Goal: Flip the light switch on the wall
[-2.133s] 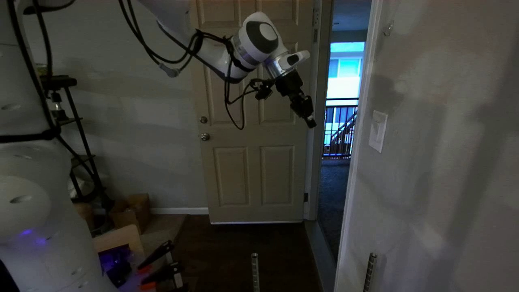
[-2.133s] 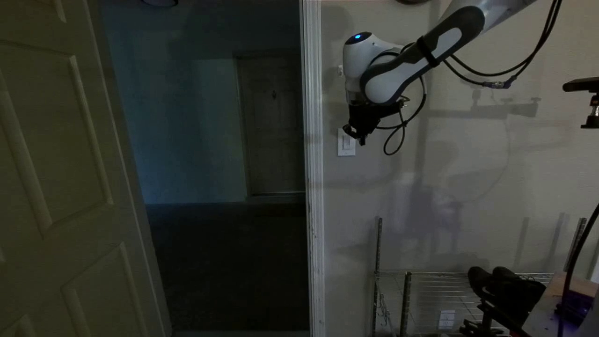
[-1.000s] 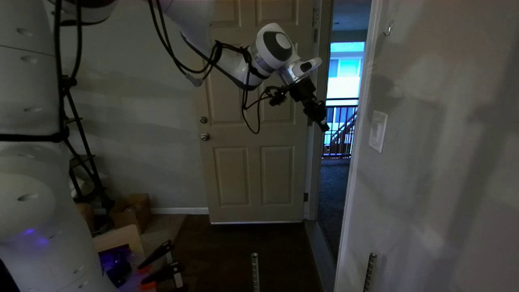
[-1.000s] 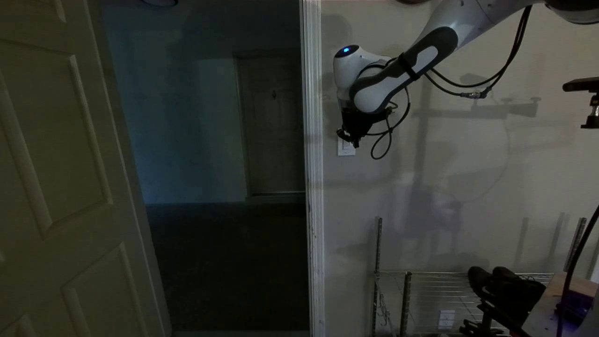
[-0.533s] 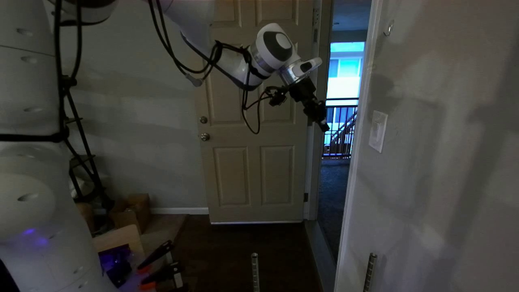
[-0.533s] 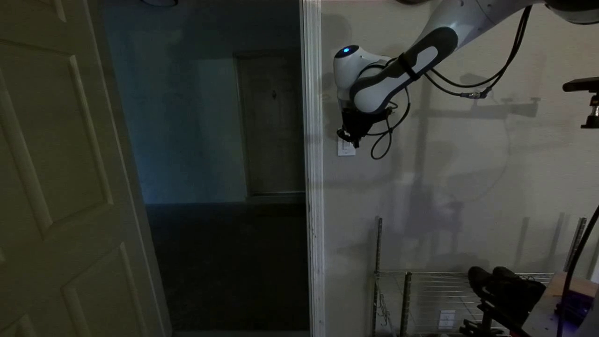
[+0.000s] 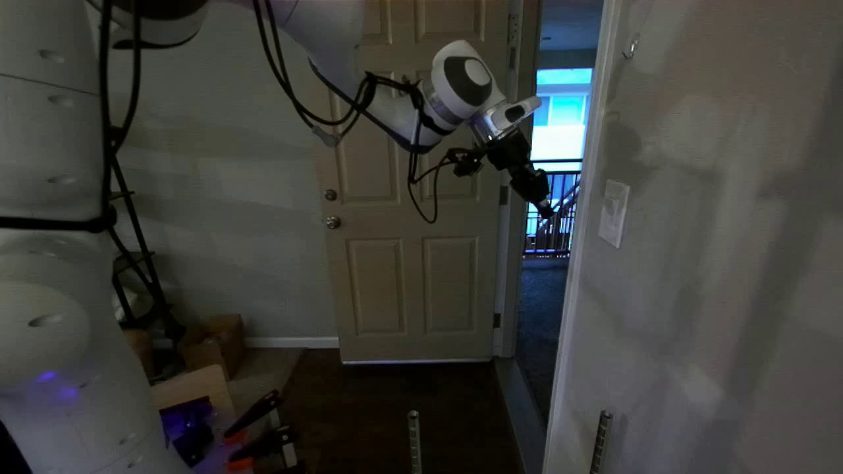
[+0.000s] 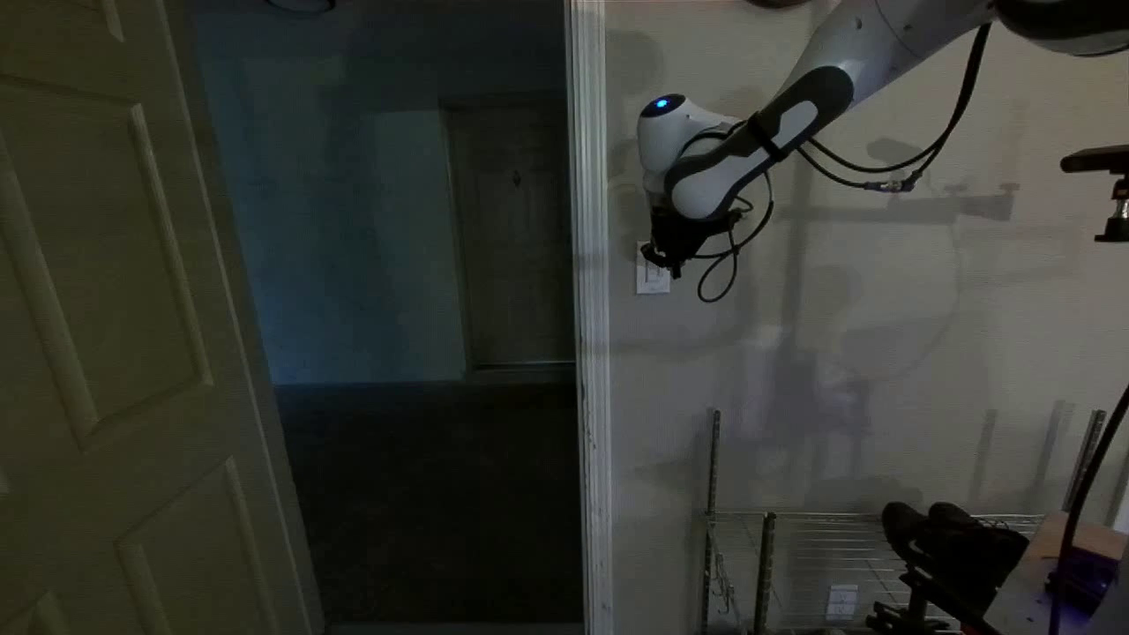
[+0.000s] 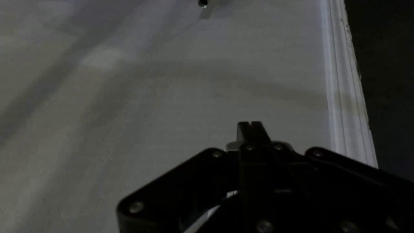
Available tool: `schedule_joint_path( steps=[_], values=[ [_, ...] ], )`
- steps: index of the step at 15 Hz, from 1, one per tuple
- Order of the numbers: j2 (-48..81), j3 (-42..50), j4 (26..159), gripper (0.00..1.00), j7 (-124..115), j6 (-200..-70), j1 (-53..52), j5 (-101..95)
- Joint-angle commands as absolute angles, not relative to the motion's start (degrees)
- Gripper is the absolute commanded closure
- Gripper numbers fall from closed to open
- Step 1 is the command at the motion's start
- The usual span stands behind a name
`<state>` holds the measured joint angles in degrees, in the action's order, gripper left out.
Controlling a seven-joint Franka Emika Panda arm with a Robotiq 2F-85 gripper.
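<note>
wall (image 7: 737, 276): matt paint | light switch (image 7: 614, 214): smooth plastic | doorknob (image 7: 333, 222): glossy metal

In an exterior view, clamps (image 7: 257, 413) are sitting at the right edge of the desk (image 7: 197, 385), and a box (image 7: 226, 337) is standing behind its far edge. Beyond the far right corner, the door (image 7: 411, 220) is standing left of the doorway (image 7: 550, 309), and the wall (image 7: 718, 263) is running right of it. The light switch (image 7: 614, 214) is sitting on the wall — just beside the door frame (image 7: 597, 99) — with the gripper (image 7: 546, 209) hanging left of it, apart. In an exterior view, a rack (image 8: 766, 564) is standing behind a desk corner.
</note>
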<state>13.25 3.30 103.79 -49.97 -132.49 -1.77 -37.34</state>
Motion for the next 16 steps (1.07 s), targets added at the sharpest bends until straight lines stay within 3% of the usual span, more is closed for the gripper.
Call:
schedule_joint_path(
  steps=[1, 16],
  values=[
    [16.06, 4.89, 101.07, 0.96, -51.61, -136.41, -1.83, -36.76],
    [27.01, 12.65, 89.53, 0.95, -57.09, -147.68, -3.22, -37.39]
  ],
)
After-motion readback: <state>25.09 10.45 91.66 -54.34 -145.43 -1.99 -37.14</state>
